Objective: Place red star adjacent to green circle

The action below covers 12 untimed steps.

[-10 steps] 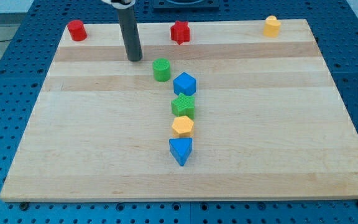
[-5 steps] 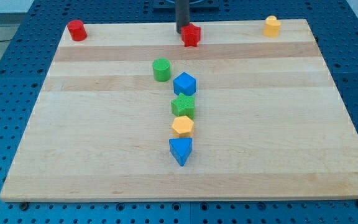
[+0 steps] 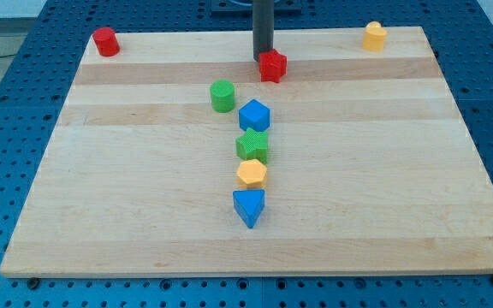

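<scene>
The red star (image 3: 272, 66) lies near the top middle of the wooden board. The green circle (image 3: 222, 96) stands below and to the left of it, a clear gap apart. My tip (image 3: 263, 58) is at the star's upper left edge, touching it or nearly so. The dark rod rises straight out of the view's top.
A blue block (image 3: 254, 115), a green star-like block (image 3: 252, 146), a yellow hexagon-like block (image 3: 252, 174) and a blue triangle-like block (image 3: 248, 207) form a column below the green circle. A red cylinder (image 3: 104, 41) stands at top left, a yellow block (image 3: 373, 35) at top right.
My tip moved from left of the green circle to behind the red star. The star has slid down and to the right from the top edge.
</scene>
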Tool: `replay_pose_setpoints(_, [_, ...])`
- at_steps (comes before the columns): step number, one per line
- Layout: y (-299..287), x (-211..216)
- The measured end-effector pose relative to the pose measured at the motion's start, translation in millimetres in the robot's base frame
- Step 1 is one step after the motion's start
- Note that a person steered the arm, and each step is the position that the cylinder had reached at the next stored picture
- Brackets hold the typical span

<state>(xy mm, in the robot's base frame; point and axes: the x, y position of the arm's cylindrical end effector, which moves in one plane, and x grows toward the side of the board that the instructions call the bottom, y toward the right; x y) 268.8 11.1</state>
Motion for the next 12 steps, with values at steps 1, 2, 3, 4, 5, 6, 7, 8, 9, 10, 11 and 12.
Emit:
replay_pose_setpoints(1, [23.7, 18.5])
replay_pose_setpoints(2, [42.3, 35.1])
replay_pose_setpoints(3, [44.8, 41.6])
replay_pose_setpoints(4, [40.3, 41.7])
replay_pose_setpoints(5, [40.3, 45.3])
replay_pose_setpoints(6, [40.2, 50.9])
replay_pose_setpoints(7, [40.2, 53.1])
replay_pose_setpoints(8, [40.2, 53.1])
replay_pose_setpoints(9, [43.6, 50.1])
replay_pose_setpoints(10, [57.9, 40.5])
replay_pose_setpoints(11, [80.2, 43.0])
replay_pose_setpoints(12, [81.9, 53.5])
